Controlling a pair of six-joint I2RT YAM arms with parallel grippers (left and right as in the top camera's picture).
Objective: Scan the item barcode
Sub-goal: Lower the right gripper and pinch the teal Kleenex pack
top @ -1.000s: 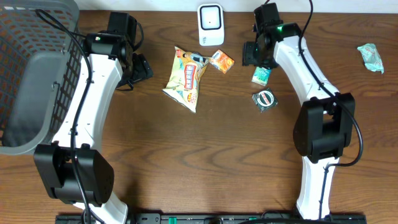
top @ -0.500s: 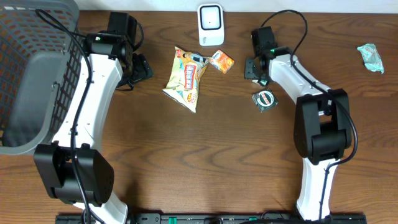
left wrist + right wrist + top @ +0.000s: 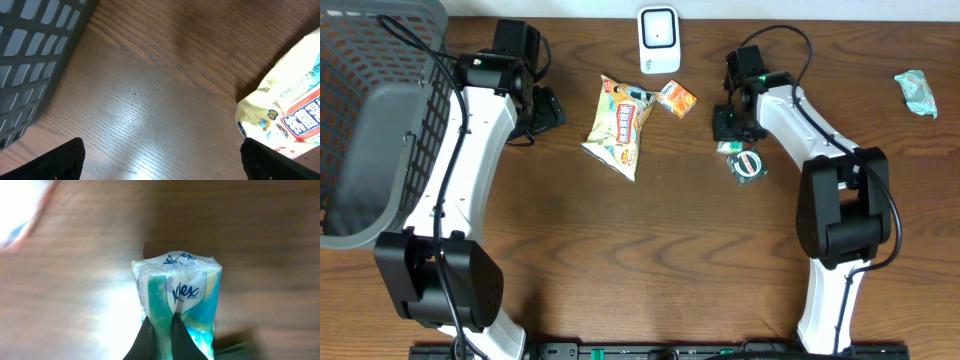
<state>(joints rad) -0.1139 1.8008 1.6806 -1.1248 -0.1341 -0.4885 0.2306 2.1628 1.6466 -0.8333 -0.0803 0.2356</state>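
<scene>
A small teal and white tissue pack [image 3: 177, 292] fills the right wrist view, and my right gripper [image 3: 162, 325] is shut on the fold of its wrapper. From overhead, that gripper [image 3: 728, 125] sits right of centre, and only a sliver of the pack [image 3: 729, 147] shows under it. The white scanner [image 3: 659, 40] stands at the table's far edge, up and to the left of it. My left gripper [image 3: 545, 108] hangs open over bare wood [image 3: 162, 162], with nothing between its fingers.
A yellow snack bag [image 3: 620, 125] lies mid-table, its edge [image 3: 285, 115] by my left gripper. A small orange box [image 3: 676, 98], a square green item [image 3: 747, 162], a teal packet [image 3: 917, 92] at far right, and a grey basket [image 3: 370, 120] at left.
My right gripper has come down towards the near side onto the tissue pack and closed on it. The left arm has not moved.
</scene>
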